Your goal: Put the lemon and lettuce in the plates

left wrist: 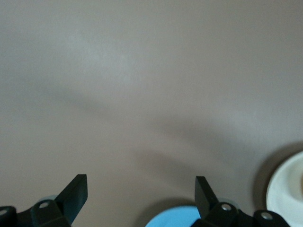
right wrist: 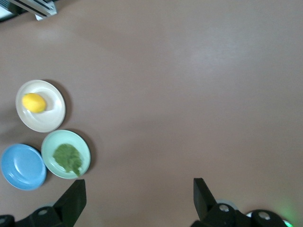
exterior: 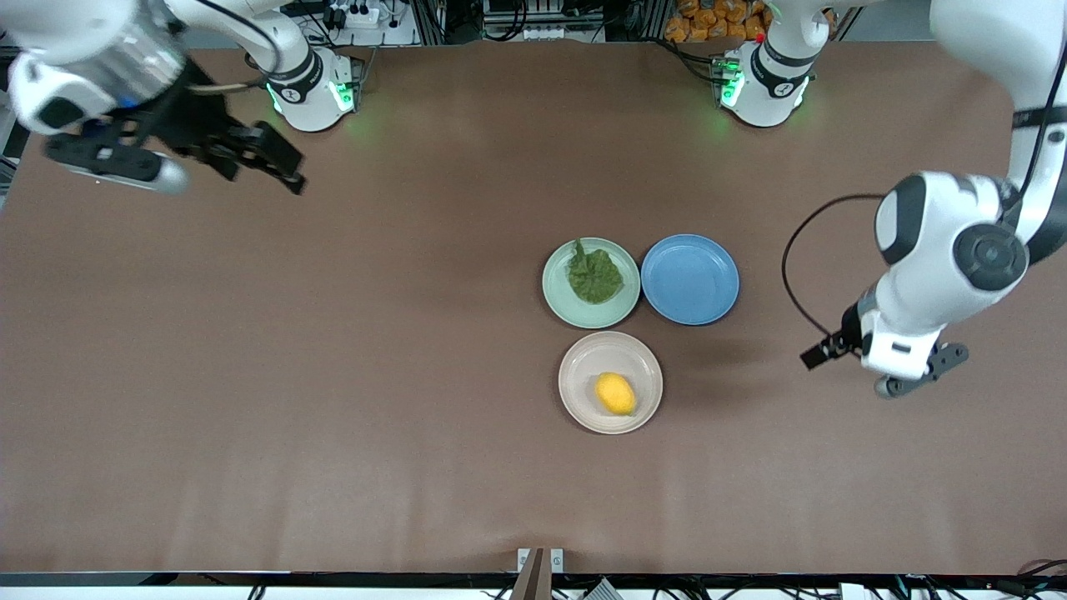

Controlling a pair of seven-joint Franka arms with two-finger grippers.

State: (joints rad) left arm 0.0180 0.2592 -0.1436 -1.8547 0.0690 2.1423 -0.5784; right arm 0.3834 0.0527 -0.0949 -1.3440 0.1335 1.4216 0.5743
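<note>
The lemon [exterior: 615, 393] lies in the beige-white plate [exterior: 583, 375]. The lettuce [exterior: 594, 275] lies in the mint green plate [exterior: 593, 314], which is farther from the front camera than the beige one. My left gripper [exterior: 821, 352] is open and empty, well above bare table toward the left arm's end, apart from the plates. My right gripper [exterior: 288, 167] is open and empty, high over the table near the right arm's base. The right wrist view shows its gripper [right wrist: 139, 187], the lemon [right wrist: 34, 102] and the lettuce [right wrist: 67, 158]. The left wrist view shows its gripper [left wrist: 141, 182] and the beige plate's rim [left wrist: 286, 189].
An empty blue plate [exterior: 689, 278] sits beside the mint plate, toward the left arm's end; it also shows in the left wrist view [left wrist: 173, 216] and the right wrist view [right wrist: 22, 166]. The brown table [exterior: 333, 375] is bare around the three plates.
</note>
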